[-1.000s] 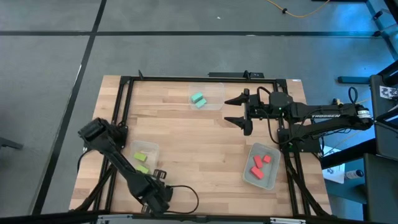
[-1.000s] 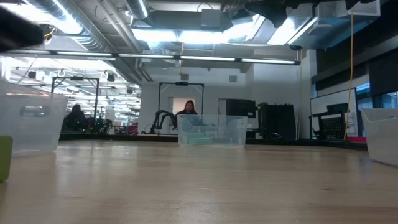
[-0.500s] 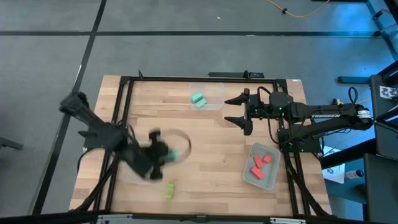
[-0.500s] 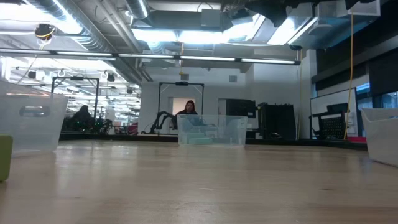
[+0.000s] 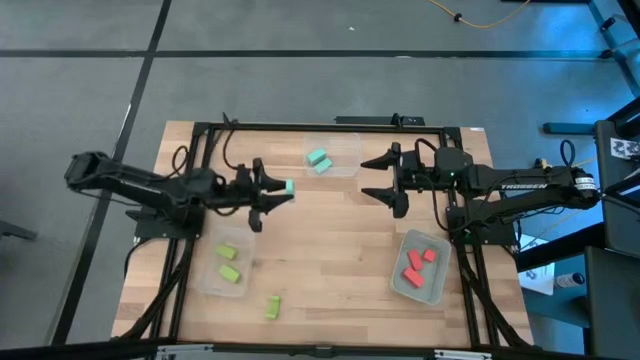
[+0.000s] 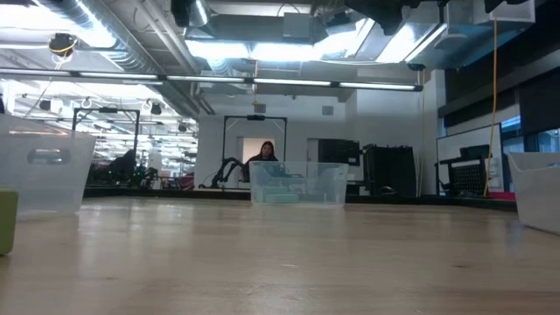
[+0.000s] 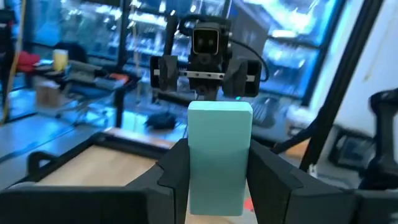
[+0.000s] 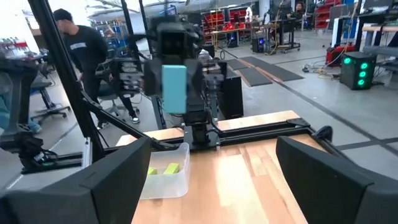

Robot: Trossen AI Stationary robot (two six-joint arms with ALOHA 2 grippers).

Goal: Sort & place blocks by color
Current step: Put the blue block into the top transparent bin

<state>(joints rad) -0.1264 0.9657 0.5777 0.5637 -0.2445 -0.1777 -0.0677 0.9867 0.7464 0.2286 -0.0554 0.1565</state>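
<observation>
Teal block (image 5: 288,187) sits clamped between the fingers of the left gripper (image 5: 280,190), carried above the table (image 5: 330,240) a little short of the far bin (image 5: 335,158). That bin already holds teal blocks (image 5: 318,160), so I judge it the target: it lies ahead and slightly toward the table's far edge from the held block, with bare wood between them. The left arm is plainly the nearer one, since it has the block in hand. The left wrist view shows the block (image 7: 219,155) standing on end, its long axis running upright across the fingers (image 7: 177,171), roughly half of it poking out beyond them.

The right gripper (image 5: 378,177) waits just beside the far bin's right side, its fingers spread wide and holding nothing. From its wrist view the teal block (image 8: 174,87) is seen head-on, and a bin with lime blocks (image 8: 163,169) sits lower down behind it.

The high view alone gives the whole layout: the lime bin (image 5: 228,262) near the left front, a stray lime block (image 5: 272,306) lying on the wood beside it, and the red bin (image 5: 420,266) at right front. The low view shows neither gripper, but does show the far bin (image 6: 299,184) across the table.
</observation>
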